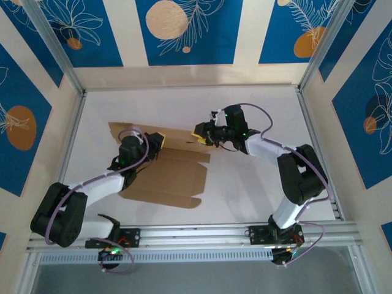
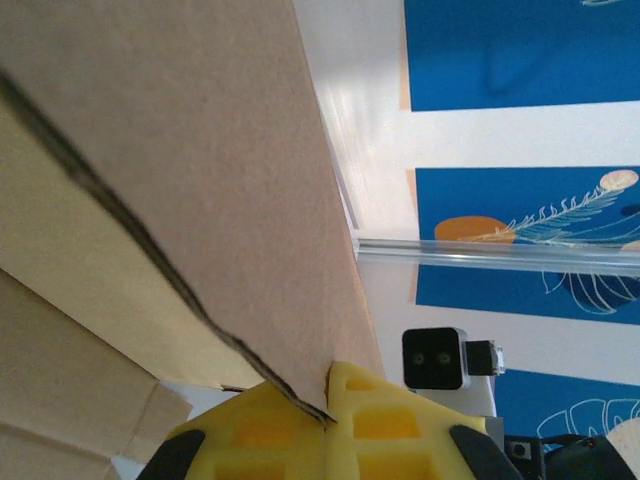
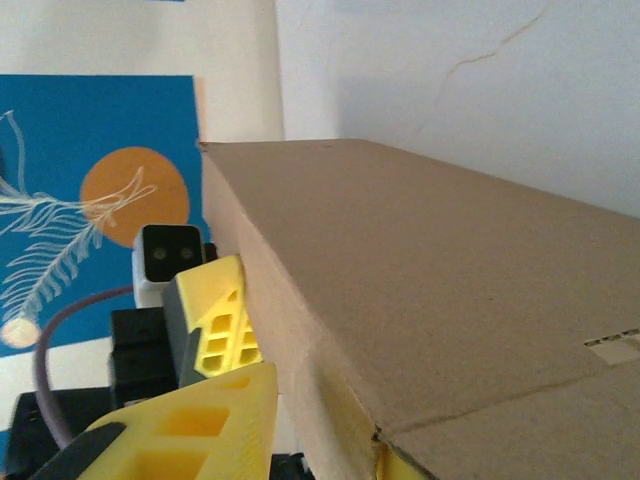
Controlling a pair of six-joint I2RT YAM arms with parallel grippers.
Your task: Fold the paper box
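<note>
Two grippers work one paper box (image 1: 166, 177), its flat panels lying between them. Left gripper (image 1: 154, 144): fingers (image 2: 390, 425) fully closed, a raised panel's edge pinched between them. Right gripper (image 1: 201, 133): fingers (image 3: 215, 325) narrowly parted, the same raised panel standing between them; whether they clamp it cannot be told.

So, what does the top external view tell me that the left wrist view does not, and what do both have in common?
Top external: the whole paper box lies mostly opened out on the white table, with the left gripper at its far left part and the right gripper at its far right corner. Left wrist: a cardboard panel's edge runs between the yellow fingers, jaws shut on it; a white camera module sits beyond. Shared: the paper box and the blue patterned walls.
</note>
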